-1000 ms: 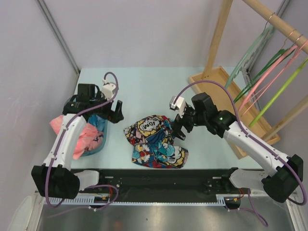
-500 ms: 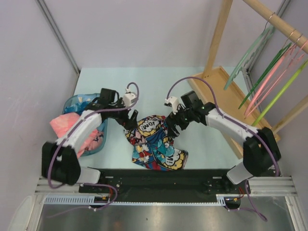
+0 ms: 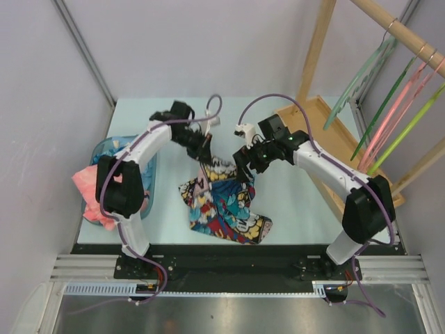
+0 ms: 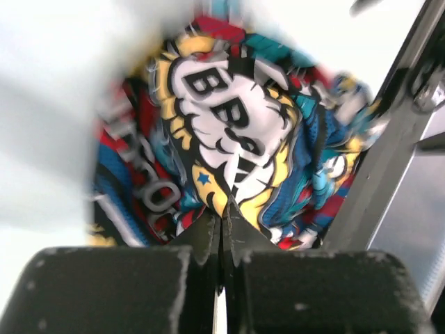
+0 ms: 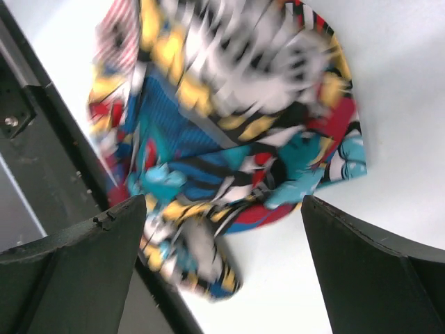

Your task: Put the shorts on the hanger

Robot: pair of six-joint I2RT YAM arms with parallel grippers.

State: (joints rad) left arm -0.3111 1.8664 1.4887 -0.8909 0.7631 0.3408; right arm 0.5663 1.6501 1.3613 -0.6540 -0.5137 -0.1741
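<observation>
The shorts (image 3: 222, 202) lie in a soft heap near the middle of the light blue table (image 3: 299, 209), full of red, blue, yellow and white comic pictures. At the heap's 11 o'clock corner the left gripper (image 3: 204, 154) is pinched tight on a bit of the cloth, and that corner is pulled up off the table. At the heap's 1 o'clock edge the right gripper (image 3: 243, 161) hangs just over the cloth with its fingers spread wide, holding nothing. Far off at 2 o'clock the hanger (image 3: 407, 129) dangles from a wooden rod (image 3: 403, 35), next to pink hangers (image 3: 393, 115) and a dark green one (image 3: 384, 103). Out at 9 o'clock a pink cloth (image 3: 87, 184) sits in a blue tub (image 3: 104, 149).
</observation>
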